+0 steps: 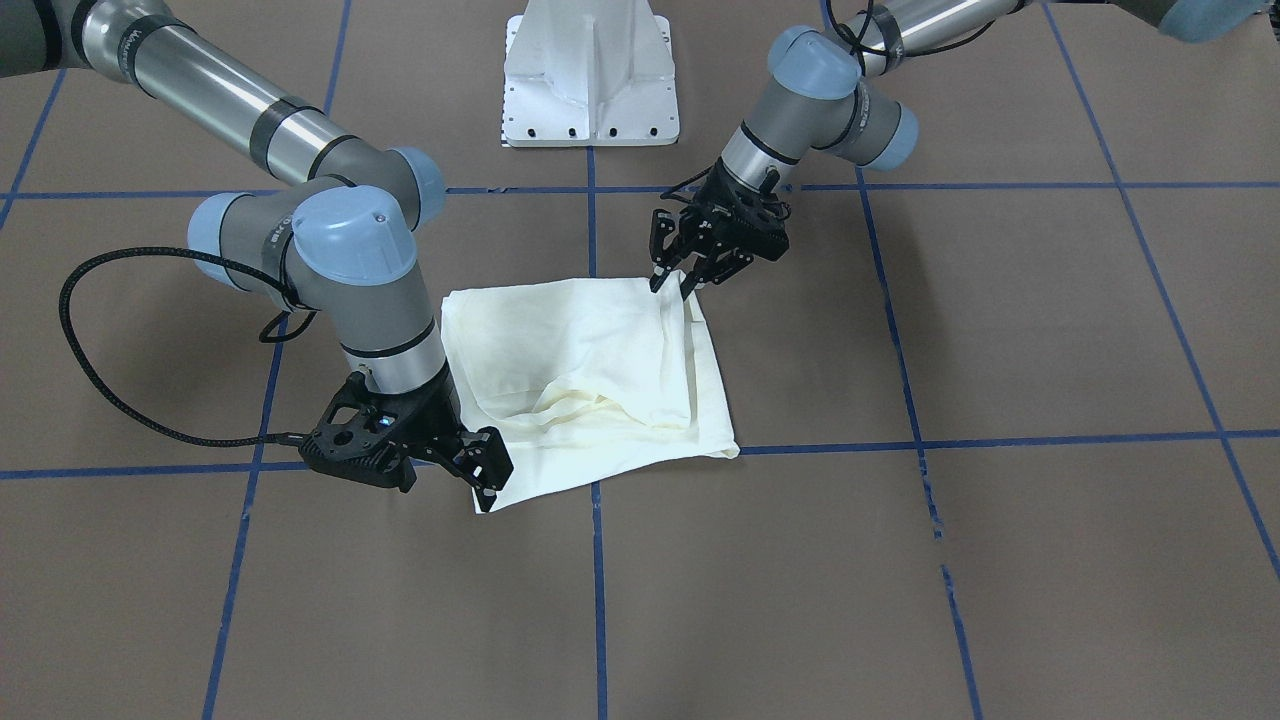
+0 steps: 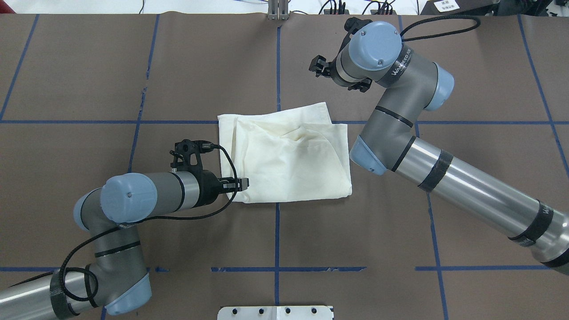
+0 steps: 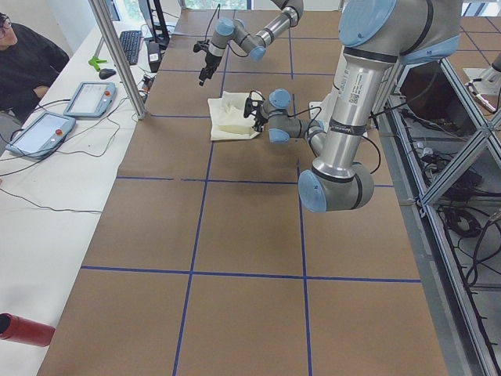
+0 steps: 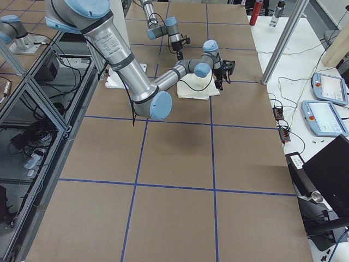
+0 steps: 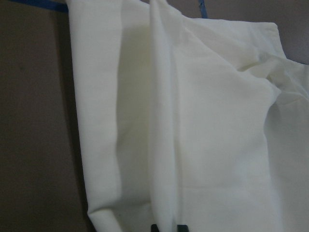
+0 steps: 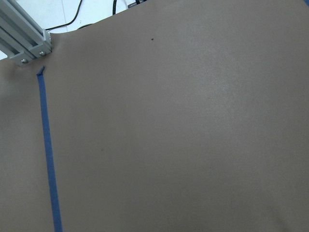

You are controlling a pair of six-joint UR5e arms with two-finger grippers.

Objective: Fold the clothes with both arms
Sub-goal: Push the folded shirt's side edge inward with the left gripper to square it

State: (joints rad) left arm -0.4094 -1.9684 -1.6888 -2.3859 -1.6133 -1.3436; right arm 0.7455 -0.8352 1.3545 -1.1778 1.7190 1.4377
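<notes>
1. In front of the white pedestal base [image 1: 590, 70], on the brown surface [image 1: 1000, 330], the shirt [image 1: 590, 350] lies folded down to a rough square. Its plain cream side is up, and no print or sleeve shows.
2. I'd say most of the folding is done. What's left looks like tidying: the layers don't line up, an under-layer pokes out along one side, and the middle has a rumpled pocket. One more fold may be wanted too.
3. The left end effector [image 1: 672, 288] sits at the shirt corner nearest the pedestal, opening to let go of the cloth edge there.
4. The right end effector [image 1: 487, 490] is at the opposite corner, the one farthest from the pedestal. Its jaws are parted, and no cloth hangs from it.
5. The front-facing view makes the right tip seem to touch that far corner. The overhead view shows it apart from the shirt, on the side away from the pedestal, so I judge it raised clear.
6. Only the left wrist view shows a raised crease [image 5: 161, 121] running straight to the fingertips [image 5: 154, 227], which the parting fingers are releasing. The right wrist view shows just bare surface, a strip of blue tape [image 6: 46, 145] and an aluminium post [image 6: 21, 43], with no shirt at all.
</notes>
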